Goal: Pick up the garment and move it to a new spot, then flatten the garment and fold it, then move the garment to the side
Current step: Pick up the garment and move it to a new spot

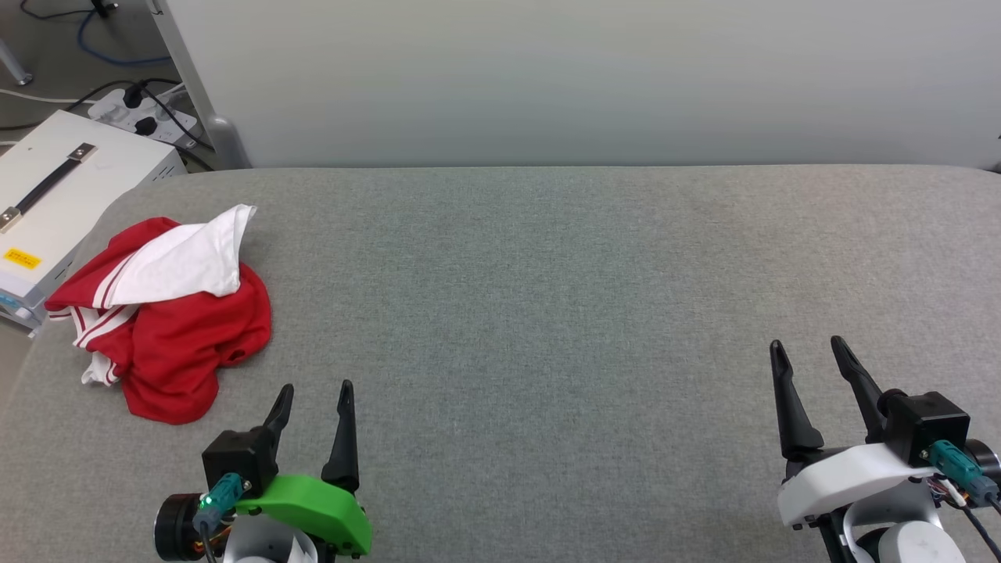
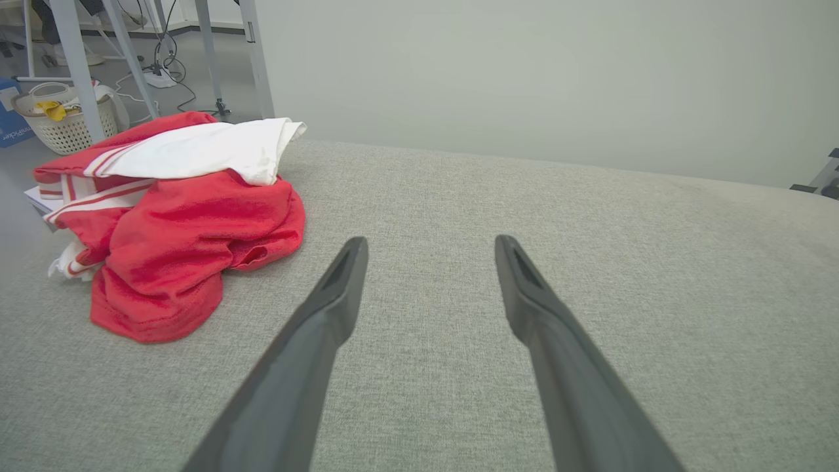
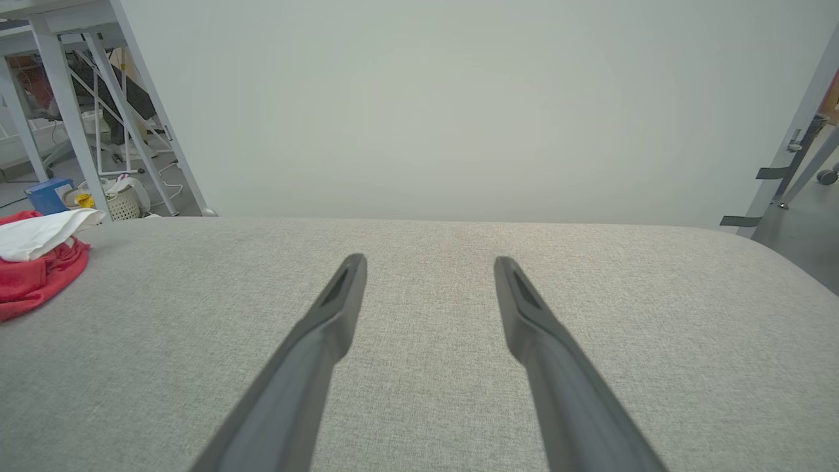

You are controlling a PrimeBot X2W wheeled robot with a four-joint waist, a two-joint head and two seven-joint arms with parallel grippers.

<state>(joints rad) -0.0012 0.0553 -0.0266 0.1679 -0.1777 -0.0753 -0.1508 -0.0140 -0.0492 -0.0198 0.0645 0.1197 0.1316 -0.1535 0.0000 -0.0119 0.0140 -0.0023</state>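
Red and white cloth lies in a bunched-up heap on the grey table (image 1: 547,328). This is the shirt (image 1: 168,313). It sits far over on the robot's left side, close to the table's left edge. The red part is all crumpled. A white sleeve (image 1: 188,262) is flopped over the top of it. Red and white stripes show along the side of the heap that is nearest the edge.

The left gripper (image 1: 317,389) is near the shirt, a little to the right of it and closer to the robot. It is not touching the shirt. Its two dark fingers are spread apart with nothing between them. They point across the table toward the pale wall (image 1: 594,78).

The right gripper (image 1: 805,342) is far away from the shirt, over on the right side of the table. Its fingers are spread apart too, and it holds nothing. Under it there is just grey table cloth.

Beside the table, just past the shirt, stands a white box (image 1: 55,195) with a black handle and a small yellow sticker. Behind the box, a white power strip (image 1: 141,113) with black plugs lies on the floor. In the left wrist view, a white basket (image 2: 62,128) with something yellow in it stands on the floor behind the shirt.
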